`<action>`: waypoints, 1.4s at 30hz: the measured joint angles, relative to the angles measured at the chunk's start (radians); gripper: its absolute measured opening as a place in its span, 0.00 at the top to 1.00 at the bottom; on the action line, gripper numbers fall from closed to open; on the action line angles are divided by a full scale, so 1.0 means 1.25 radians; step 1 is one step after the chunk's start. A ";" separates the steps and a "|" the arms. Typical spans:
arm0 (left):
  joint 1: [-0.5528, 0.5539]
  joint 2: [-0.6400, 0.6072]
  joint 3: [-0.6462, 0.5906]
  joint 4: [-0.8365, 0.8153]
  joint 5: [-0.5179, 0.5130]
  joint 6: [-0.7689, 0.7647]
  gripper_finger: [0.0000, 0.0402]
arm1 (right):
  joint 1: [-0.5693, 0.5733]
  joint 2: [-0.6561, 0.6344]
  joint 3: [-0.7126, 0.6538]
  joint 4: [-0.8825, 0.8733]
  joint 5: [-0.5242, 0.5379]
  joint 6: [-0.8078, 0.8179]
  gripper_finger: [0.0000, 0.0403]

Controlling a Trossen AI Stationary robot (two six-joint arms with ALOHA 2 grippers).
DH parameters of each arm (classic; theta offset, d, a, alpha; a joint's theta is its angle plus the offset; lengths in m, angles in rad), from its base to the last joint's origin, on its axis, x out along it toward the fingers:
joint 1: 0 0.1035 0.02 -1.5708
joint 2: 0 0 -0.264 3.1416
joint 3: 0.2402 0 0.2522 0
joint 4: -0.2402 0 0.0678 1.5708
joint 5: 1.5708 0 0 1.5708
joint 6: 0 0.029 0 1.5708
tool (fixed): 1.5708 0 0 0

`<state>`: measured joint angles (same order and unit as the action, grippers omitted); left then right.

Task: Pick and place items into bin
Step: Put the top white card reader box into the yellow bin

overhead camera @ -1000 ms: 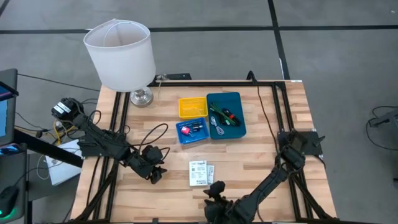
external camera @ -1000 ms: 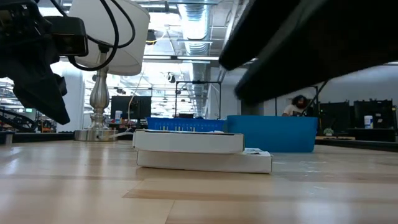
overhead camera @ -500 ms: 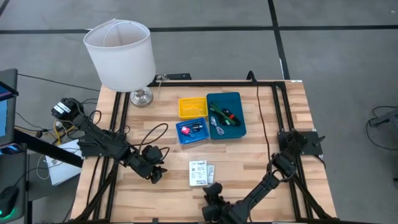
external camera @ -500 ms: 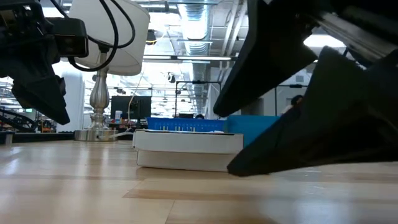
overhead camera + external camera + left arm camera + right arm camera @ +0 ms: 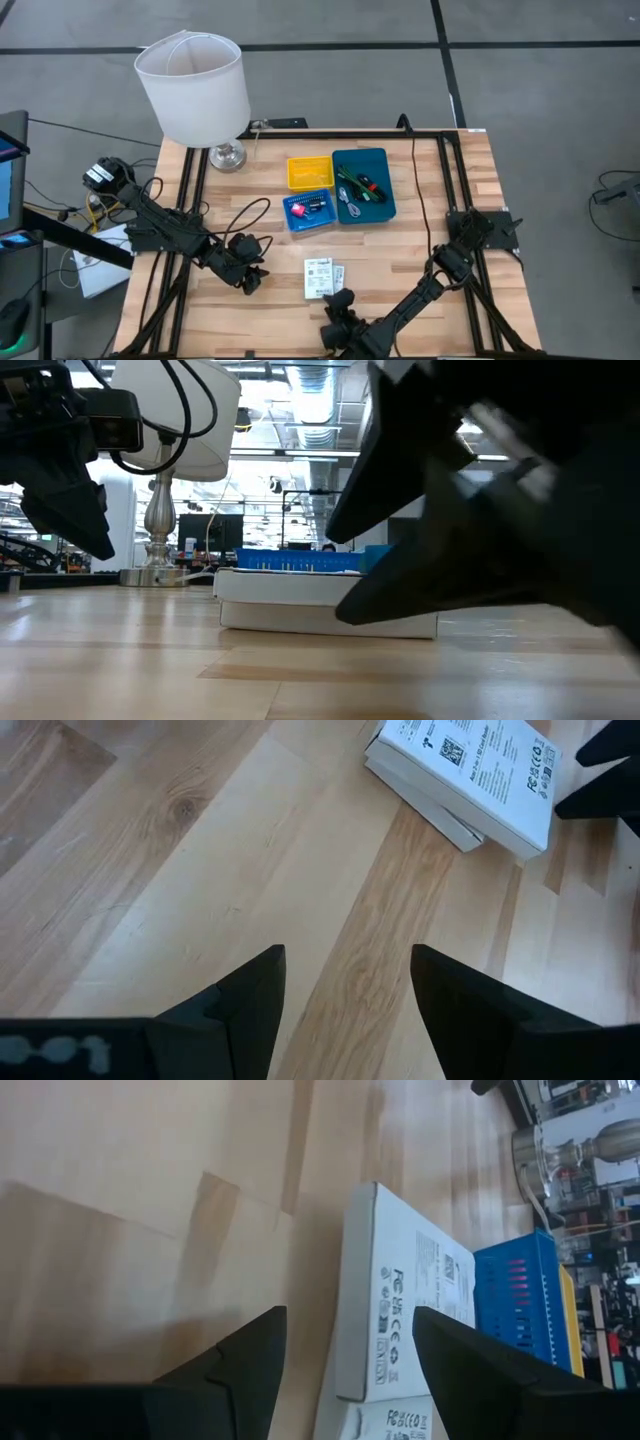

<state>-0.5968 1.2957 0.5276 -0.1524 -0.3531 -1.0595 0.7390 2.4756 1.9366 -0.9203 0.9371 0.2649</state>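
Note:
Two white printed packets (image 5: 321,277) lie stacked on the wooden table, the upper one flat on the lower (image 5: 300,588). My right gripper (image 5: 340,298) stands open at their near right end, low over the table; in its wrist view the packets (image 5: 385,1305) lie just ahead of the gap (image 5: 345,1370). My left gripper (image 5: 250,280) hangs open over bare wood (image 5: 345,990) left of the packets (image 5: 465,765). Behind them sit the yellow bin (image 5: 309,172), the small blue bin (image 5: 308,211) and the teal bin (image 5: 363,185) with small items inside.
A lamp with a white shade (image 5: 190,85) stands on its metal foot (image 5: 227,155) at the far left. A thin black cable (image 5: 248,213) loops over the table near my left arm. Black frame rails (image 5: 440,190) run along the table's sides.
My right gripper has sunk toward the table and crept toward the near right end of the packets, tipping a little further down; in the low view it now covers their right end. The packets lie where they were.

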 joint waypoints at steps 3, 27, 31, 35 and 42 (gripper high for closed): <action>0.000 0.000 0.000 0.000 0.000 0.001 0.49 | -0.009 0.000 0.000 -0.001 0.000 0.000 0.47; 0.000 0.000 0.000 0.000 0.001 0.023 0.49 | -0.059 -0.003 -0.007 0.020 -0.082 -0.003 0.57; 0.000 0.000 0.000 0.000 0.002 0.023 0.49 | -0.063 -0.006 -0.028 0.035 -0.090 0.037 0.63; 0.000 0.000 0.000 0.000 0.004 0.023 0.49 | -0.064 -0.006 -0.033 0.036 -0.096 0.083 0.72; 0.000 0.000 0.000 -0.021 0.004 0.023 0.49 | -0.064 -0.005 -0.033 0.042 -0.099 0.111 0.84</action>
<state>-0.5969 1.2957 0.5276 -0.1782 -0.3481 -1.0309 0.6586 2.4699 1.8950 -0.8677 0.8138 0.4038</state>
